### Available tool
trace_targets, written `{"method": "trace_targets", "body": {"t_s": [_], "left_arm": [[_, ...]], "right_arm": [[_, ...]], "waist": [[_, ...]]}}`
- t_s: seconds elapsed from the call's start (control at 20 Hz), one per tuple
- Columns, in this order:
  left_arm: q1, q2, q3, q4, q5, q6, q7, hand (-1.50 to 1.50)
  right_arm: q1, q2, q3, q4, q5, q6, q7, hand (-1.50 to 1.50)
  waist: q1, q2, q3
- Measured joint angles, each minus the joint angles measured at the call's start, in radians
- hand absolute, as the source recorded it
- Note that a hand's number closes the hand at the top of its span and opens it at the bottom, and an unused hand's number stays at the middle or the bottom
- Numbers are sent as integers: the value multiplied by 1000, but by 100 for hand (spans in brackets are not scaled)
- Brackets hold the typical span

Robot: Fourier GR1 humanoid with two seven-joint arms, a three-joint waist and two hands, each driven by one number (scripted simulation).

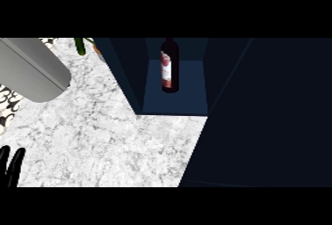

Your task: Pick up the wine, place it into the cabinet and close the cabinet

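Wine: bottle is seen standing inside the cabinet, on its blue-lit floor, approx. centred btwn the two side walls; dark glass, pale label w/ red marks facing left; neck runs to the view's top edge.
Cabinet: dark navy; interior is seen open to the view; left wall slants down from the top edge to the counter.
Door: large dark panel is seen filling the right side of the view, its lower-left edge lying across the counter; whether it is hinged open cannot be told.
Counter: white-grey marble top, bare in the middle.
L hand: only black fingertips are shown, at the lower-left edge, pointing up, straight, apart; nothing is held.
R hand: not seen in the view.
Other: grey cylinder is seen at upper left, tilted; a green stem is seen at the top edge, just left of the cabinet.
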Motion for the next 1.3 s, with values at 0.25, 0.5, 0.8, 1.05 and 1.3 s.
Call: {"method": "trace_targets", "body": {"t_s": [0.25, 0.5, 0.8, 1.05, 1.3], "left_arm": [[117, 48, 142, -17, 71, -114, -22, -150], [188, 73, 247, -14, 113, -220, -26, -150], [257, 89, 371, -10, 171, -339, -2, -150], [273, 75, 429, 5, 192, -400, 24, -150], [282, 64, 491, 14, 222, -450, 69, -150]], "right_arm": [[-118, 46, 133, -24, 175, -107, 58, 150], [-329, 60, 231, 75, 303, -275, 83, 150], [-582, 64, 243, 273, 318, -478, 81, 150], [-792, 65, 167, 458, 280, -566, 63, 150], [-932, 66, 67, 653, 234, -566, -3, 150]], "waist": [[5, -1, 0], [11, 1, 0], [17, 5, 1], [16, 8, 1], [12, 10, 2]]}}
